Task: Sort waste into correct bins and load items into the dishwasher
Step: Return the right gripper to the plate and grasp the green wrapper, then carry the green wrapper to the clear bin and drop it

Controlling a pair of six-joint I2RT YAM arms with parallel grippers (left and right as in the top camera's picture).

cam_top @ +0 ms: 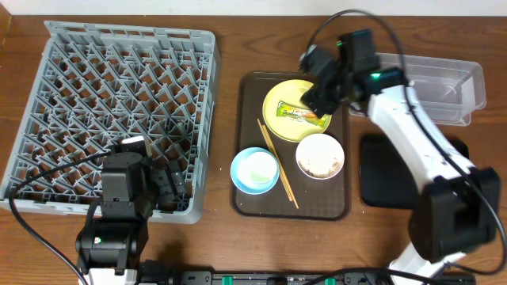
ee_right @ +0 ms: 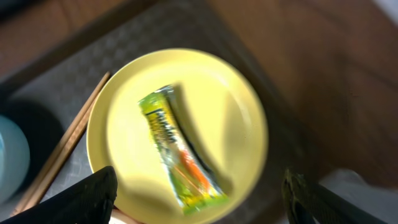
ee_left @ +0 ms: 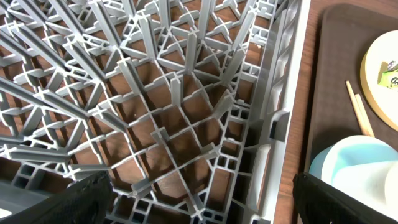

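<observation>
Hovering above the yellow plate (ee_right: 239, 112), the right gripper (ee_right: 199, 202) has its jaws spread wide and holds nothing. The green snack wrapper (ee_right: 179, 149) lies on that plate, on the brown tray (cam_top: 252, 198). The left gripper (ee_left: 202, 199), jaws also wide apart, hangs over the grey dish rack (ee_left: 186, 93).

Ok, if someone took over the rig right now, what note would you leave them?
The left gripper is open over the near right corner of the dish rack, holding nothing. The right gripper is open above the snack wrapper on the yellow plate, not gripping it.
The plate, blue bowl, white bowl with food scraps, and chopsticks lie on the brown tray; clear tub and black tray sit to its right.
Done: nothing sorted or loaded. Left: all waste to bins, all dishes into the rack.
</observation>
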